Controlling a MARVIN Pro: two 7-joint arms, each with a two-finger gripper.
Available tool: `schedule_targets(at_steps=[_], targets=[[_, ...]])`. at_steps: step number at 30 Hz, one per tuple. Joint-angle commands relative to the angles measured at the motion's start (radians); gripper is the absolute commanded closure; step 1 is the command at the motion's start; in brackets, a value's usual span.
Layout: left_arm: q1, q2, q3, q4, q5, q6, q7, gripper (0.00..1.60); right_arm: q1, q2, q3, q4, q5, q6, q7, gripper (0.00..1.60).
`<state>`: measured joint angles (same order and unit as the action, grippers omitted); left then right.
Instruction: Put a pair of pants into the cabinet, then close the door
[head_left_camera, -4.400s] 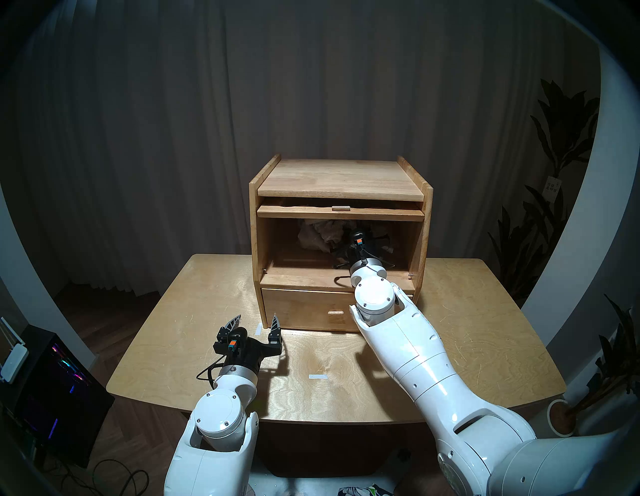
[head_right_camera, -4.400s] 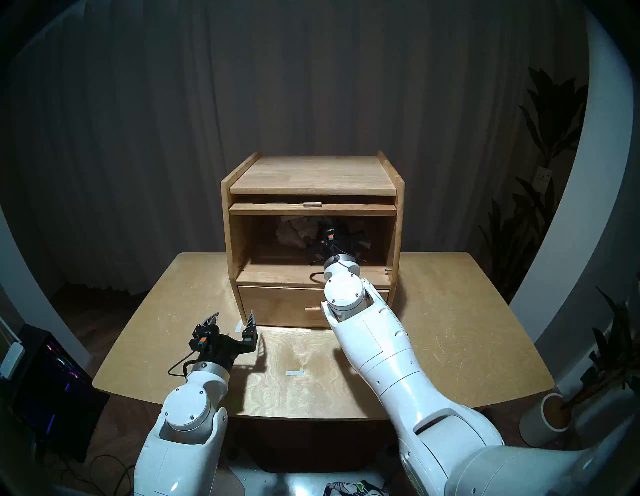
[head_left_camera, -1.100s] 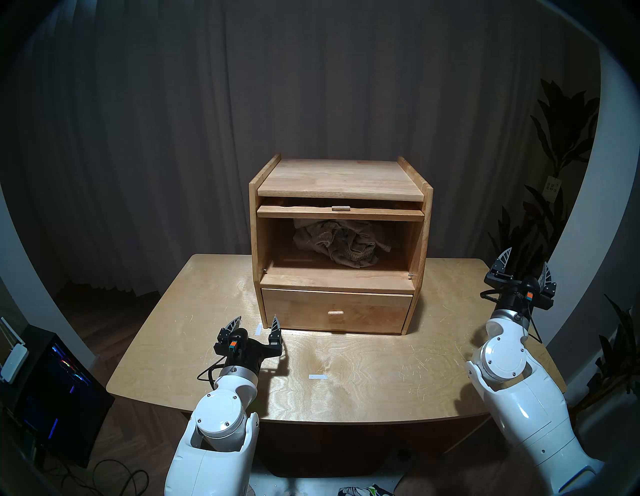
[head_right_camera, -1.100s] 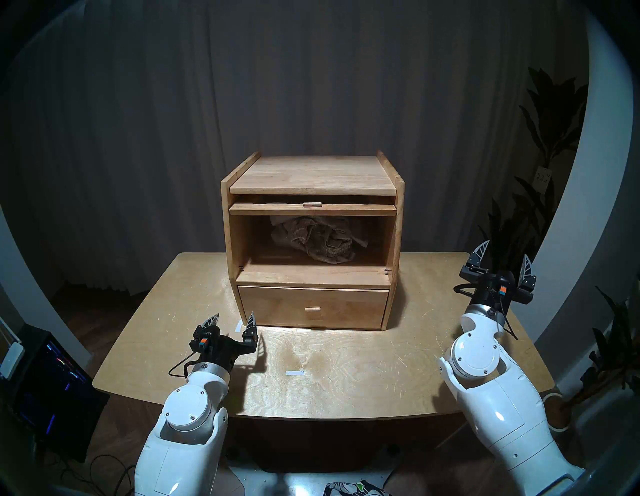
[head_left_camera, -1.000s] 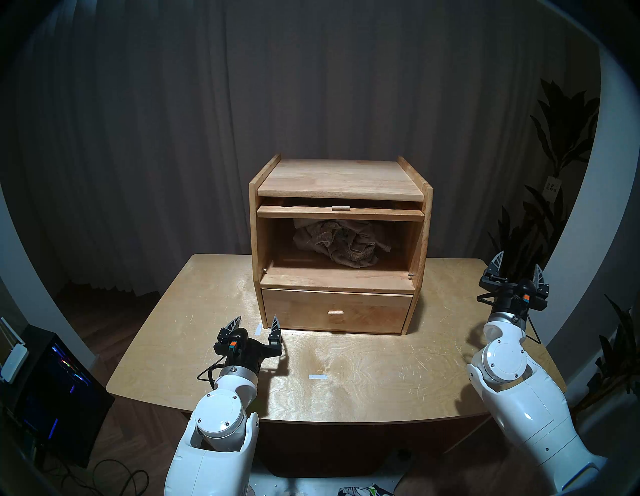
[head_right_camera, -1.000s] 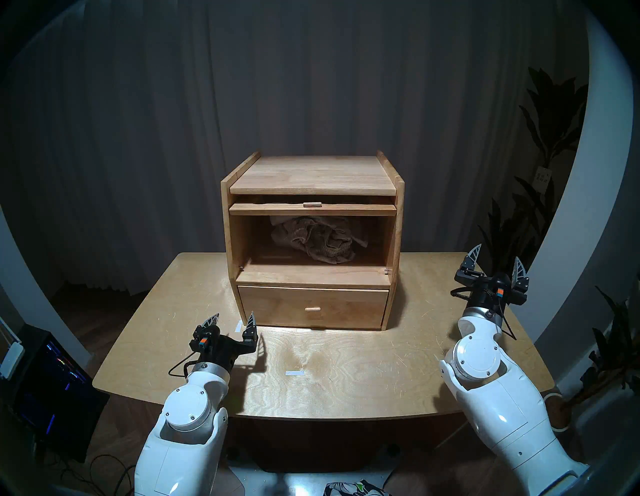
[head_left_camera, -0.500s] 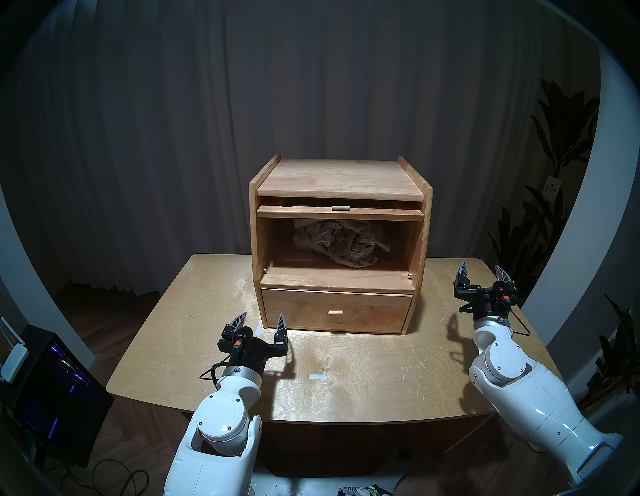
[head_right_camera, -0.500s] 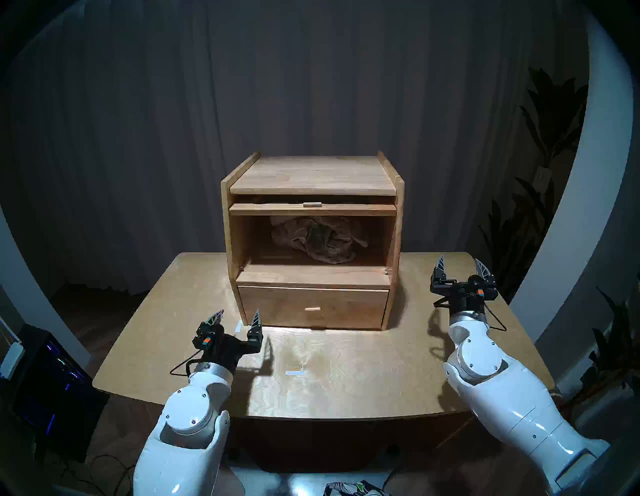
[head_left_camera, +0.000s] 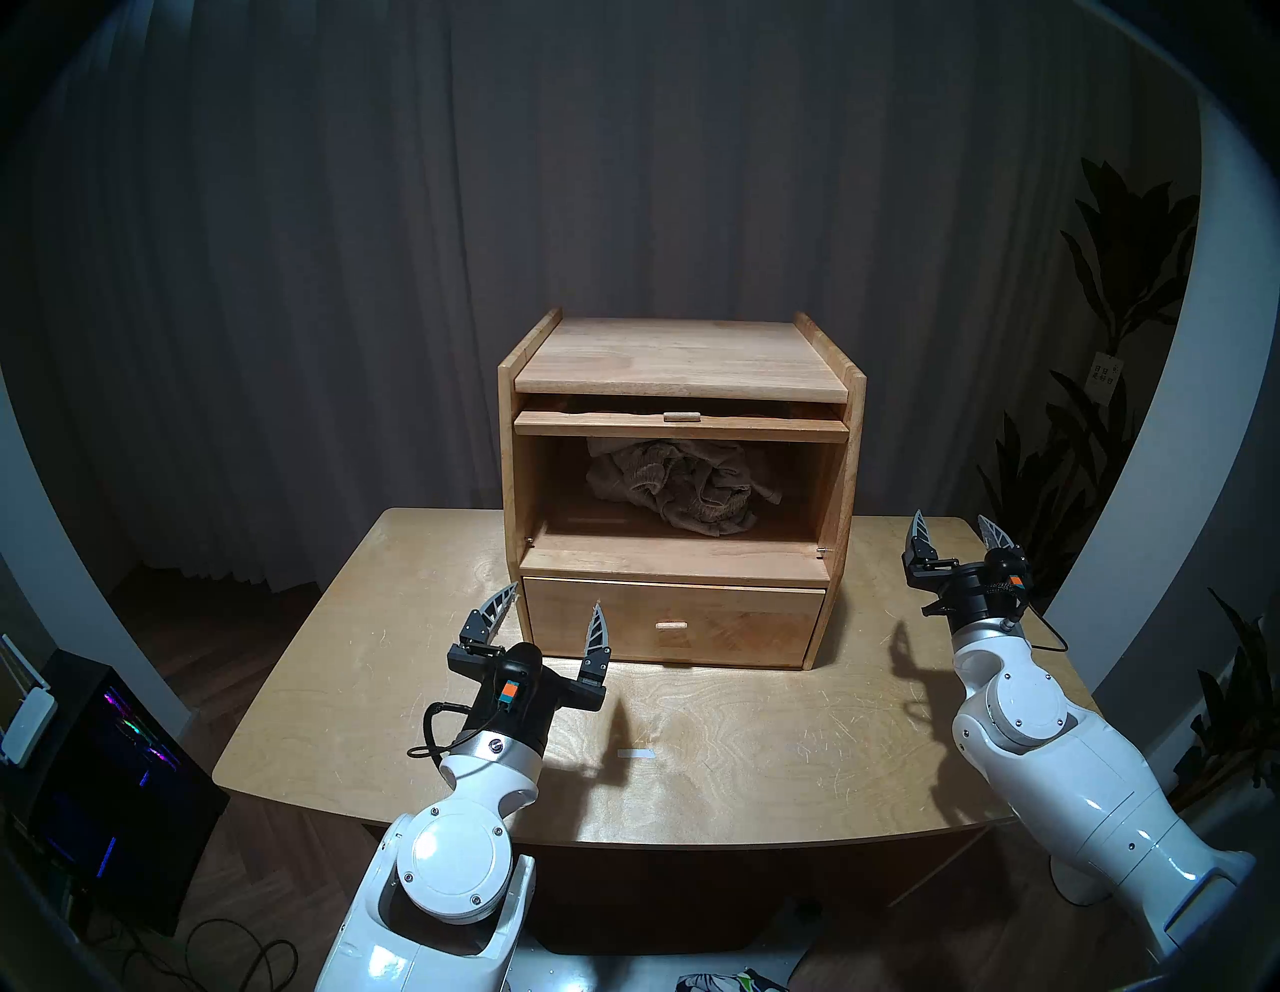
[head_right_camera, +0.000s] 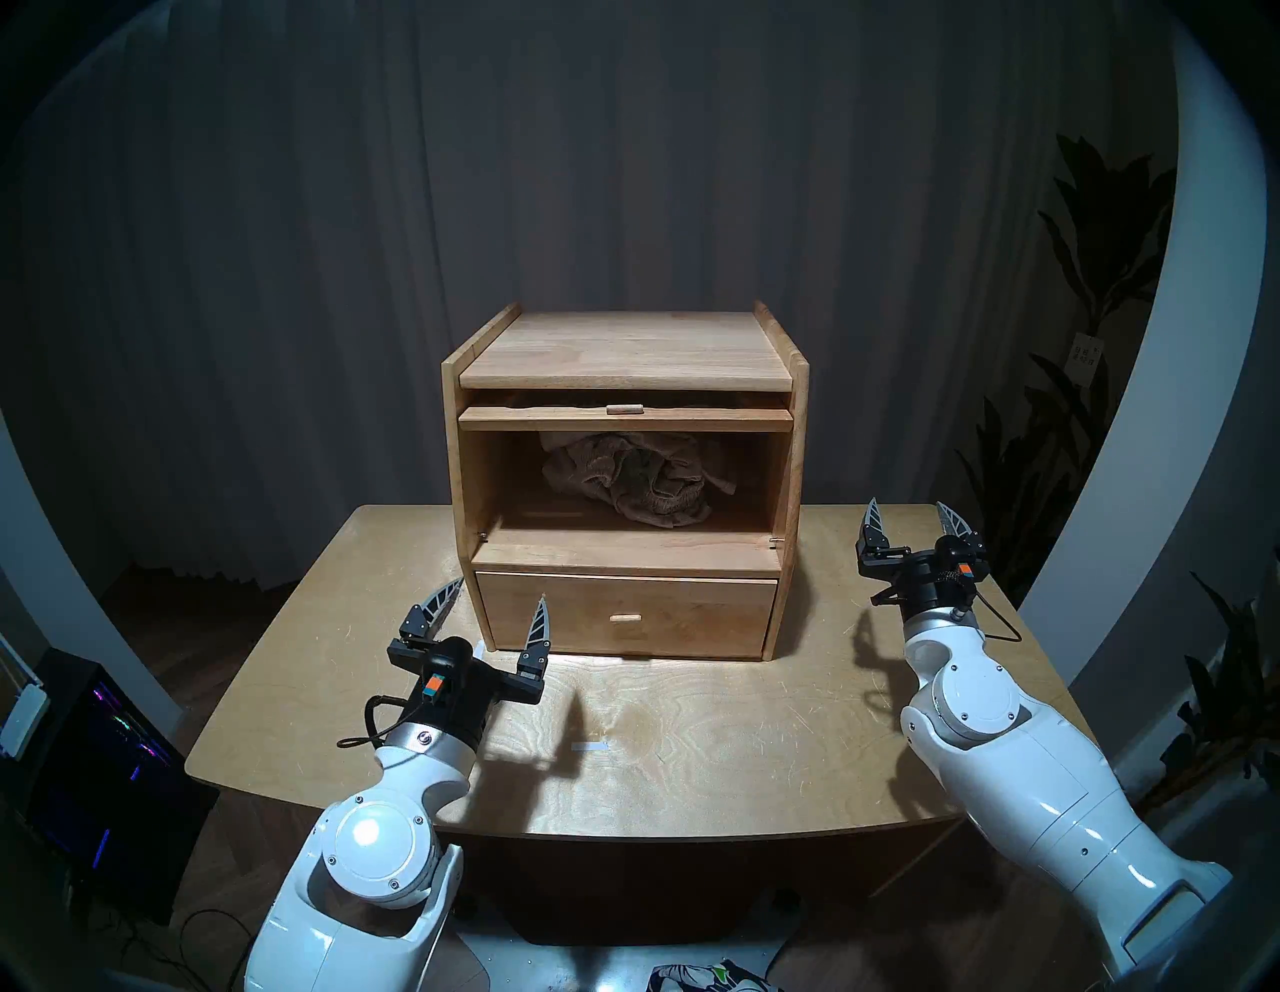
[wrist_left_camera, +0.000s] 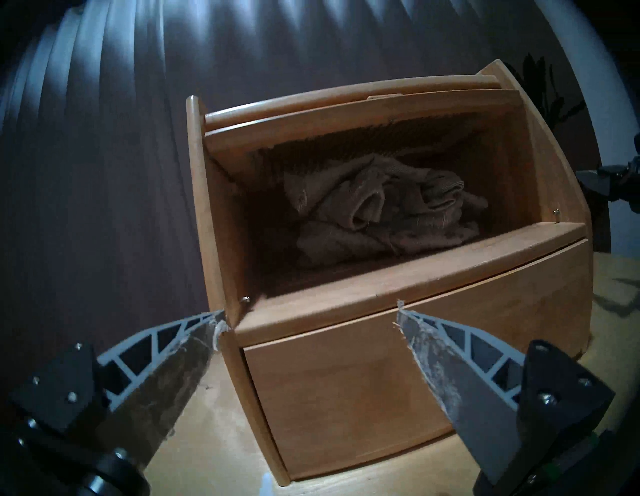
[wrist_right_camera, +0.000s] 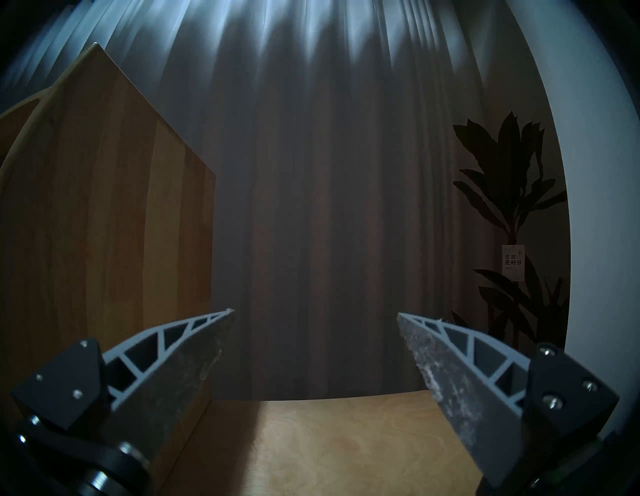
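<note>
Both sets of fingers are spread and empty, since the pair of pants (head_left_camera: 682, 485) already lies bundled inside the cabinet (head_left_camera: 682, 360), whose door (head_left_camera: 682, 424) sits raised under its top, the left gripper (head_left_camera: 547, 616) before its drawer, the right gripper (head_left_camera: 959, 530) beside it.

The small box cabinet (head_left_camera: 682, 360) is honey-coloured wood with streaky grain. The crumpled pair of pants (head_left_camera: 682, 488) inside looks grey-beige with ribbed cuffs. The pale plywood table (head_left_camera: 762, 748) shows swirling grain. The pleated curtain (head_left_camera: 415, 208) behind is dark grey-brown.
</note>
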<state>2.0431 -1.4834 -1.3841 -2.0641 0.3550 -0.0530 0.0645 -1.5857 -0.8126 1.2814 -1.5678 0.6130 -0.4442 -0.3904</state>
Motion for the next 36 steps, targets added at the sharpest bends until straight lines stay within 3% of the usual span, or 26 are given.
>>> schedule_targets(at_steps=[1,8,10,11,13,15,16,22,24,25,26,36], targets=[[0.004,0.081,0.024,-0.061,0.254,0.085,0.039,0.0,0.016,0.011,0.011,-0.006,0.013,-0.013,0.024,0.0],[-0.04,0.137,0.056,-0.054,0.469,0.185,0.078,0.0,0.018,0.014,0.011,-0.002,0.028,-0.014,0.041,0.0],[-0.045,0.14,0.052,-0.053,0.482,0.191,0.085,0.0,0.018,0.014,0.011,-0.002,0.028,-0.014,0.042,0.0],[-0.06,0.154,0.062,-0.058,0.558,0.227,0.101,0.0,0.018,0.015,0.012,-0.001,0.034,-0.015,0.048,0.0],[-0.066,0.16,0.062,-0.06,0.581,0.237,0.107,0.0,0.018,0.016,0.012,-0.001,0.035,-0.015,0.05,0.0],[-0.078,0.177,0.079,-0.066,0.669,0.28,0.119,0.0,0.019,0.017,0.012,0.0,0.041,-0.017,0.057,0.0],[-0.078,0.177,0.079,-0.066,0.669,0.28,0.119,0.0,0.019,0.017,0.012,0.0,0.041,-0.017,0.057,0.0],[-0.088,0.197,0.145,-0.076,0.859,0.382,0.131,0.0,0.019,0.02,0.013,0.003,0.053,-0.024,0.075,0.0],[-0.085,0.195,0.183,-0.094,0.915,0.445,0.074,0.0,0.019,0.022,0.014,0.007,0.061,-0.032,0.088,0.0],[-0.078,0.184,0.191,-0.114,0.887,0.45,0.032,0.0,0.019,0.022,0.014,0.008,0.064,-0.036,0.093,0.0],[-0.062,0.162,0.185,-0.141,0.717,0.377,0.007,0.0,0.019,0.022,0.014,0.007,0.063,-0.033,0.091,0.0],[-0.061,0.147,0.176,-0.172,0.716,0.404,-0.076,0.0,0.02,0.023,0.014,0.012,0.072,-0.044,0.106,0.0]])
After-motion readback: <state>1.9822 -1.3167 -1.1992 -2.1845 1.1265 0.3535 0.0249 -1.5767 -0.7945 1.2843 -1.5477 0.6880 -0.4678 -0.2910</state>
